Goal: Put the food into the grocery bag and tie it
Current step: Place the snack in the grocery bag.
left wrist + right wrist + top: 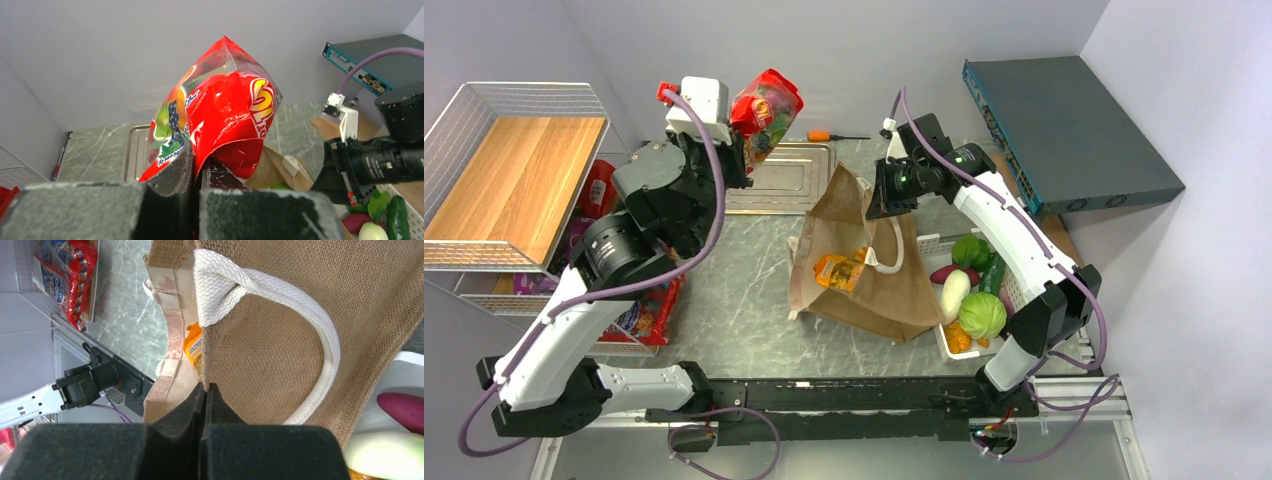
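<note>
My left gripper [197, 167] is shut on the lower edge of a shiny red snack packet [225, 105], held in the air above the back left of the table [766, 108]. The brown grocery bag [879, 285] lies slumped mid-table with its mouth facing left. My right gripper [206, 389] is shut on the bag's rim [280, 340] and holds that edge up [871, 207]. An orange packet [842, 270] lies inside the mouth. A white loop handle [320, 330] hangs down the bag's side.
A white basket [929, 240] right of the bag holds a light green cabbage [982, 315], a pale vegetable [954, 293], a cucumber [994, 272] and an orange piece [959, 340]. A metal tray [779, 175] and screwdriver [829, 135] sit behind. A wire shelf [514, 175] and more packets [639, 315] are at left.
</note>
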